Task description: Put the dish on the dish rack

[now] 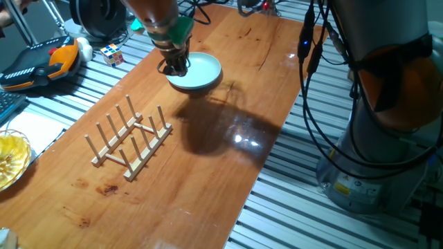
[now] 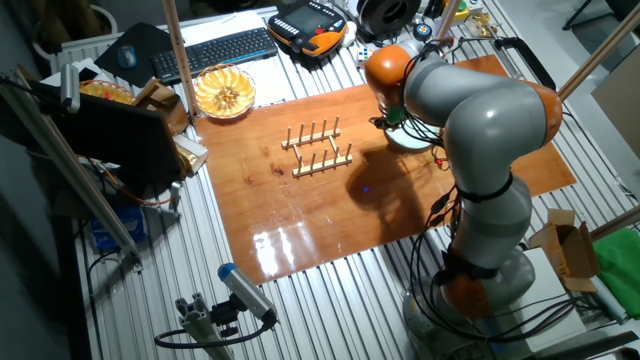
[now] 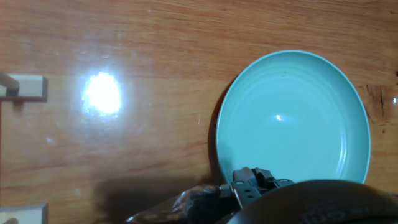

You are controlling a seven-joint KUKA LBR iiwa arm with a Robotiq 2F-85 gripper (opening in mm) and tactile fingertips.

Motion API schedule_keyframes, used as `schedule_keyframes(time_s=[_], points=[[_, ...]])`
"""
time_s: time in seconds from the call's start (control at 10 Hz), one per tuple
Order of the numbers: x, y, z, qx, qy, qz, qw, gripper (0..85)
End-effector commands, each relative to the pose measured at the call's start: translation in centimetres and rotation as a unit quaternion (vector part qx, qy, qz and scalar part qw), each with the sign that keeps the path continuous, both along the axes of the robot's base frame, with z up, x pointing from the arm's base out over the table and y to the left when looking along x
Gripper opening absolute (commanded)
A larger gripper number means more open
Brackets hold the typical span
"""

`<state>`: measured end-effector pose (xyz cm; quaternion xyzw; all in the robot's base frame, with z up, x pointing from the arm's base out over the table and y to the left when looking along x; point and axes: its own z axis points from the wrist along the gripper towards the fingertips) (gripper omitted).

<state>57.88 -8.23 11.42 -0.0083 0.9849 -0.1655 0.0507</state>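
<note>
Two rows of pegs are standing up on the dish rack, empty, on the left of the table. To its right, well apart, the dish is lying flat near the far end. The gripper is sitting at its near rim, so the picking-up step is going on; next I think it needs a firm pinch and a lift. I cannot tell if the jaws are gripping. The hand view is showing the dish's shiny inside; the other fixed view is hiding most of it behind the arm.
</note>
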Motion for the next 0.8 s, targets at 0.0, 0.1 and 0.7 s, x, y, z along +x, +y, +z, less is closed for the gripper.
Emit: schedule_keyframes(time_s=[0.0, 0.1, 0.7], points=[[0.18, -0.1, -0.3, -0.001, -0.001, 0.007, 1.000, 2.3], [0.46, -0.1, -0.8, -0.006, -0.004, 0.008, 1.000, 14.3], [1.50, 0.2, -3.1, -0.012, -0.023, 0.006, 1.000, 48.3]])
